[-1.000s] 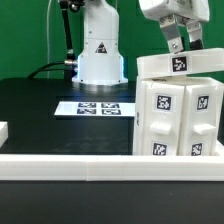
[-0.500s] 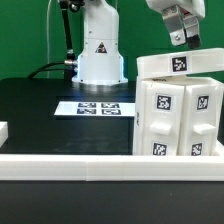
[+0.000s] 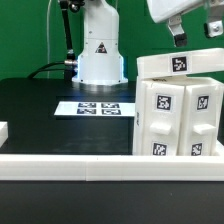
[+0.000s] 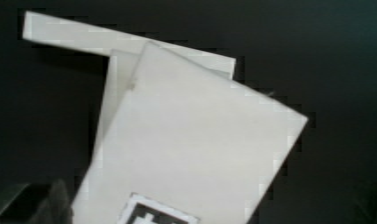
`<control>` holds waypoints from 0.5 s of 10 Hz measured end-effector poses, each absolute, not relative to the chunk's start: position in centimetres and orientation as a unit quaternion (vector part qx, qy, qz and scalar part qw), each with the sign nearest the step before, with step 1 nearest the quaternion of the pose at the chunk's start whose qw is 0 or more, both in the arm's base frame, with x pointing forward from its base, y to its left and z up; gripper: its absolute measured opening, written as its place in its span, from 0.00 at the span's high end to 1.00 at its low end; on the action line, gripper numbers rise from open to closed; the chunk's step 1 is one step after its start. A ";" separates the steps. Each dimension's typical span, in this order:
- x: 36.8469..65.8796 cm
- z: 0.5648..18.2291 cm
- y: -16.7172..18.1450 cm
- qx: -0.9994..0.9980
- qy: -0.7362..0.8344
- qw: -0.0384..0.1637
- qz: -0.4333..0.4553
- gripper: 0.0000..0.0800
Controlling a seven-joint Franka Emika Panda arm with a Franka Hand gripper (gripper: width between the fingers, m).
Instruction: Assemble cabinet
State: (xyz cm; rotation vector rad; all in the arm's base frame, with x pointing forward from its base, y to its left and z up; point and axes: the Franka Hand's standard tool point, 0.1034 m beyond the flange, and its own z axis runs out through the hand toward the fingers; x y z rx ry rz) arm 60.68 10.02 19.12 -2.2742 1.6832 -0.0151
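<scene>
Black tabletop [image 3: 40,110] fills the exterior view; a long white border rail [image 3: 70,163] runs along its near edge, with a short white piece [image 3: 3,131] at the exterior view's left edge of the table.

The cabinet [image 3: 180,105], a large white box, stands at the near corner of the tabletop on the exterior view's right, just behind the rail. Its front shows tagged panels in two columns, each with a square black-and-white tag. A flat white top slab [image 3: 178,64] with its own tag lies across the box, tilted slightly, its left end about flush with the box's left side.

White robot base [image 3: 98,45] stands at the far edge of the table, roughly centred, a warning triangle on its shell and black cables [image 3: 66,40] beside it.

The marker board [image 3: 96,107] lies flat in front of the base, toward the far middle of the table, well apart from the cabinet.

The gripper [image 3: 196,33] hangs above the cabinet's top slab, clear of it, at the upper right corner of the exterior view. One dark finger [image 3: 178,38] is plain, a second sits at the picture edge; the claw is released, nothing between the fingers.

Wrist view: angled white cabinet surfaces [image 4: 194,130] against black table, part of one tag [image 4: 158,212] at the frame edge. Blurred; fingers not clearly made out there.
</scene>
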 end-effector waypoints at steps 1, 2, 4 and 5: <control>60.6 19.0 10.0 -0.811 0.565 0.155 -0.009 0.00; 60.6 19.0 10.0 -0.845 0.512 0.153 -0.019 0.00; 60.6 19.0 9.9 -0.901 0.407 0.148 -0.038 0.00; 60.5 19.0 10.0 -0.931 0.338 0.131 -0.050 0.00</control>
